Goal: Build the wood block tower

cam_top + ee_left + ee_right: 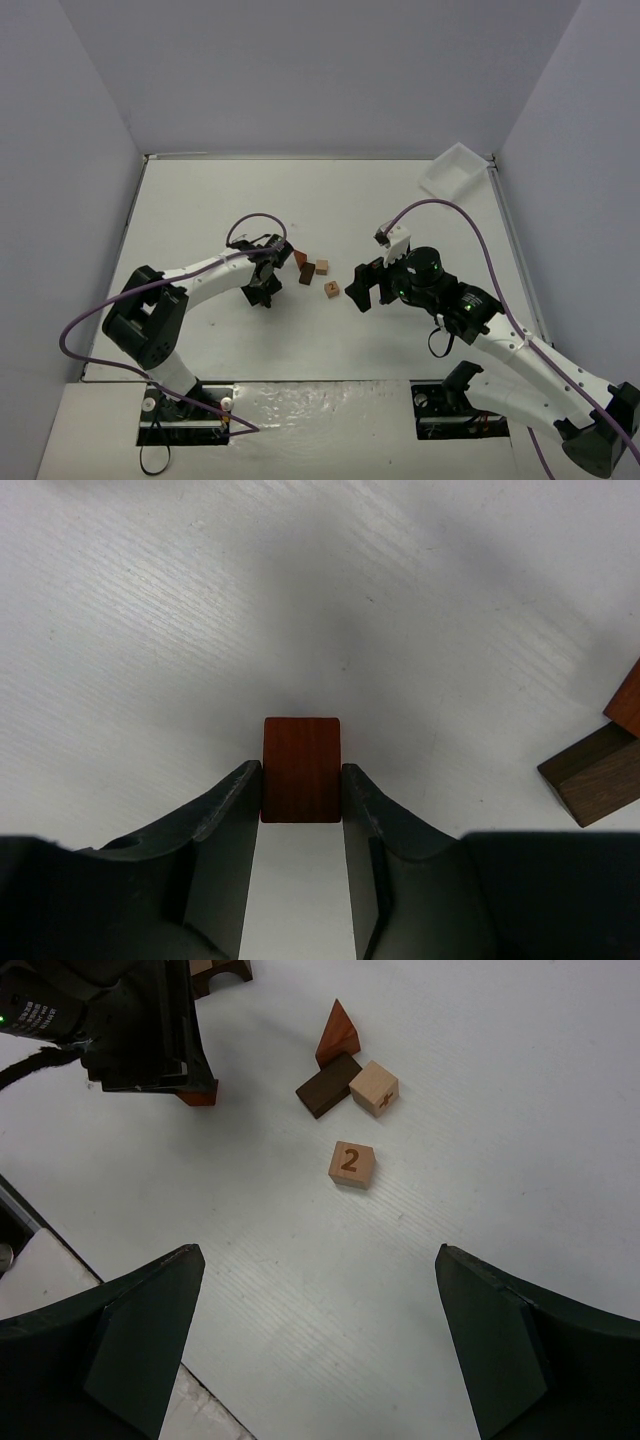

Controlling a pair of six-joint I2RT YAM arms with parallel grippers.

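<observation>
The left tool [300,776] is pinched onto a red-brown block [300,750]. One finger presses on each side of it, low in the middle of the left wrist view. The block looks to be resting on the white worktop [200,630].

The right tool [318,1260] is wide open and holds nothing. Just above it in the right wrist view lies a pale cube with a 2 [351,1163]. A little higher, three blocks touch each other: a dark brown block [325,1085], a second pale cube [374,1087] and a red-brown wedge [338,1032] behind them.

In the top view this little bunch sits in the middle, between the two tools. A white tray [452,170] rests in the upper right corner.
</observation>
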